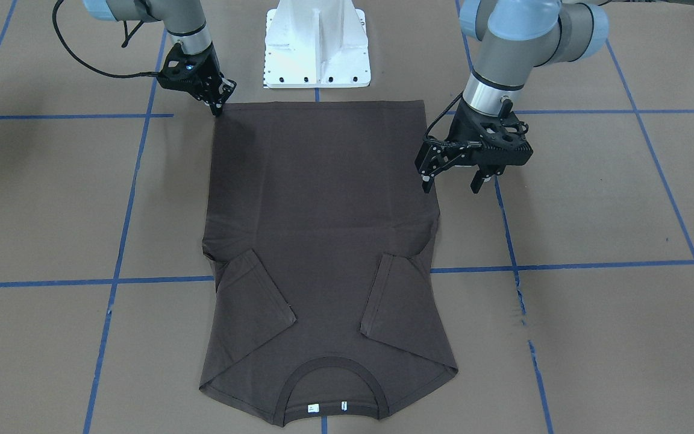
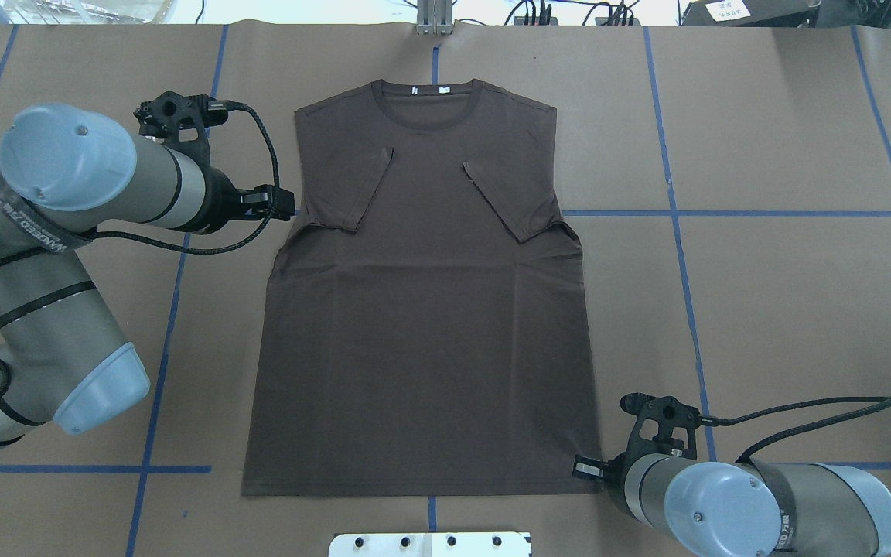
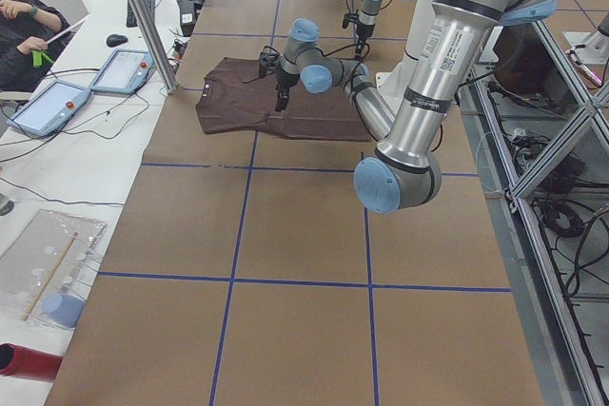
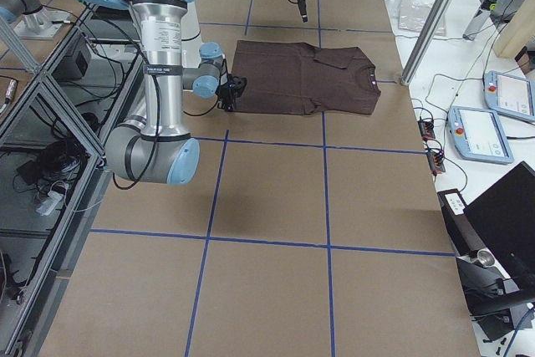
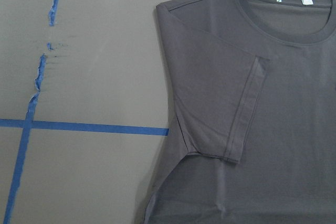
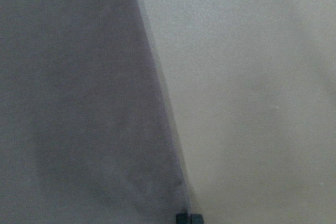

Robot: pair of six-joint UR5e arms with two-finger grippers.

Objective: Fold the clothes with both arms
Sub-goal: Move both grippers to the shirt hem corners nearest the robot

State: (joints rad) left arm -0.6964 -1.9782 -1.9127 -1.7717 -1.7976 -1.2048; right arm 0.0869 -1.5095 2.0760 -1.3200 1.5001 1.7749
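Note:
The dark brown T-shirt (image 1: 323,199) (image 2: 422,325) lies flat on the table, both sleeves folded inward, with its collar (image 2: 428,104) and white labels at the far edge. My right gripper (image 1: 217,108) (image 2: 585,468) is down at the hem corner nearest the robot. Its fingertips (image 6: 182,217) are pressed together where the shirt's edge (image 6: 73,103) ends. My left gripper (image 1: 452,182) (image 2: 275,203) hovers open, nothing between its fingers, at the shirt's side edge just below the folded sleeve (image 5: 236,108).
The white pedestal base (image 1: 317,48) stands just behind the hem. Blue tape lines (image 2: 677,213) cross the brown paper table, torn at one spot (image 5: 39,74). Beyond the table's far edge are tablets (image 3: 128,68) and a seated person (image 3: 24,35).

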